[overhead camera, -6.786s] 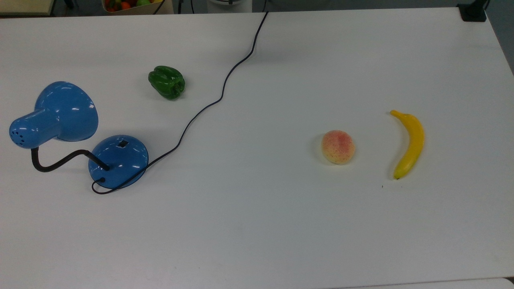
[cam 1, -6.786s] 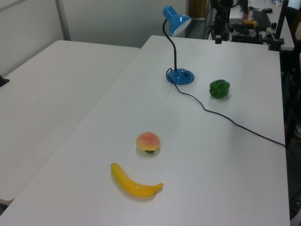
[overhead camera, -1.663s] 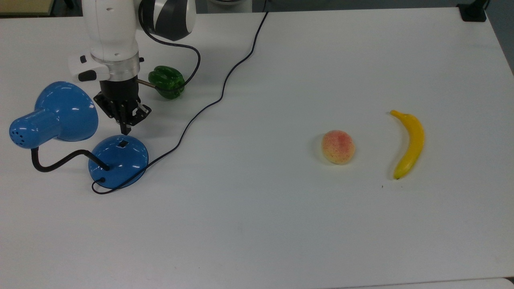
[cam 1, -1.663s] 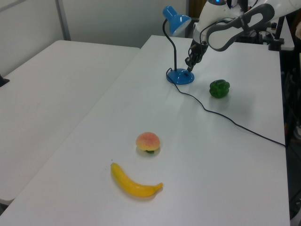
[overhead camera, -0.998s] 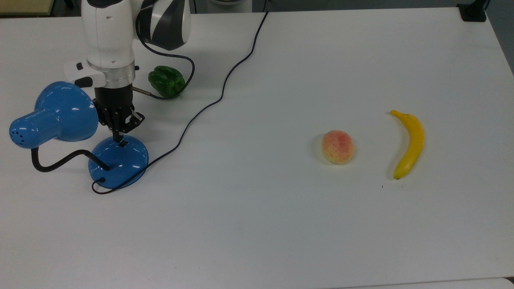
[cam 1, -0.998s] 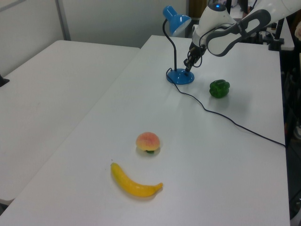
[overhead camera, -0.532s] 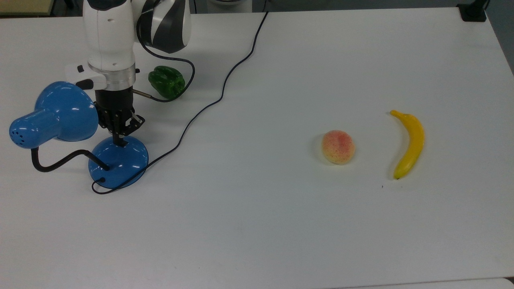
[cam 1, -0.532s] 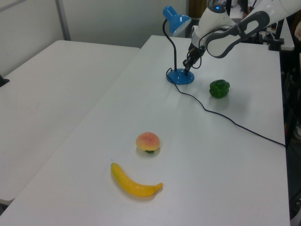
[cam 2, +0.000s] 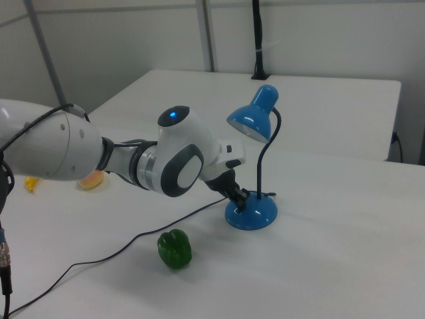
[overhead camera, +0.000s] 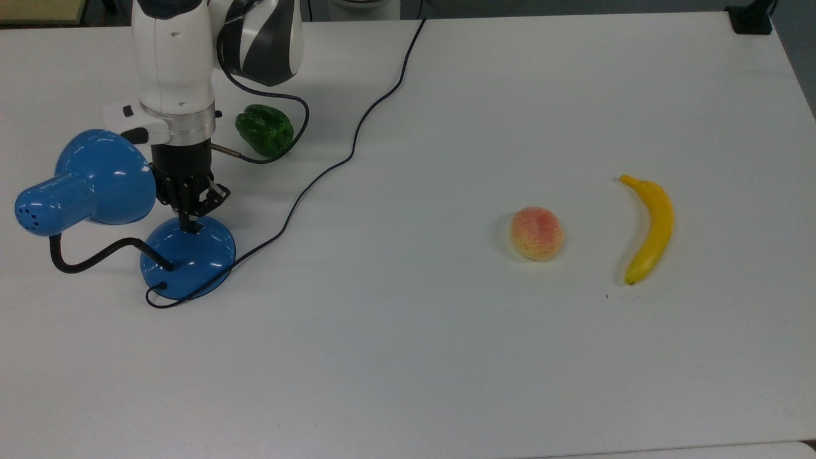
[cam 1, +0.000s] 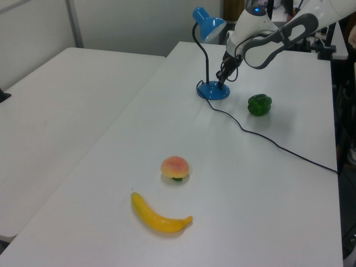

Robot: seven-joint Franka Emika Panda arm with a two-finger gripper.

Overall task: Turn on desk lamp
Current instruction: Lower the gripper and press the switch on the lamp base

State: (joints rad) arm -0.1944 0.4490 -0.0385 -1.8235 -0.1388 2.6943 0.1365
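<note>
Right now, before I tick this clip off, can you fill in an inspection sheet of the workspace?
Surface: white table, bare apart from the items below.
Job's things: desk lamp, blue, standing upright; no glow visible from the shade in the right view.
Clutter: green pepper near the lamp; peach and banana far off at the top view's right.
Grippers: hand, fingers together, tip down on the lamp base where its switch sits.
Cables: black cord snakes from the base across the table to its far edge.
Surroundings: a second white table beside this one; grey partition walls.
</note>
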